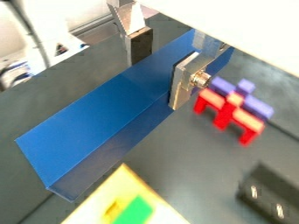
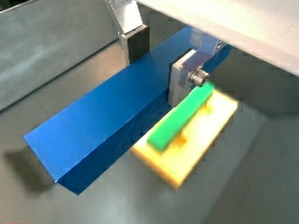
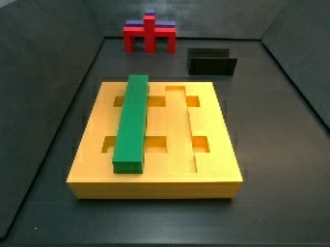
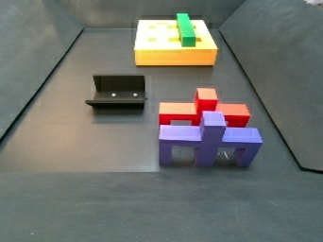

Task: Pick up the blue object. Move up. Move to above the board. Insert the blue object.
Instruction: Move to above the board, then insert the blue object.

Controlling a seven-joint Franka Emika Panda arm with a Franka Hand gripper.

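My gripper (image 1: pixel 162 66) is shut on the blue object (image 1: pixel 105 122), a long dark-blue bar, and holds it near its middle, high above the floor; both also show in a wrist view (image 2: pixel 158 61), (image 2: pixel 100 127). One finger (image 1: pixel 184 80) is a silver plate pressed on the bar's side. The board (image 3: pixel 91 154), yellow with grooves and square cut-outs, lies below, partly under the bar (image 2: pixel 193 149). A green bar (image 3: pixel 129 121) sits in one of its grooves. Neither the gripper nor the blue object shows in the side views.
A red object (image 3: pixel 151 37) with a blue one of the same shape right beside it stands on the dark floor. The black fixture (image 4: pixel 116 92) stands between it and the board. Grey walls enclose the floor.
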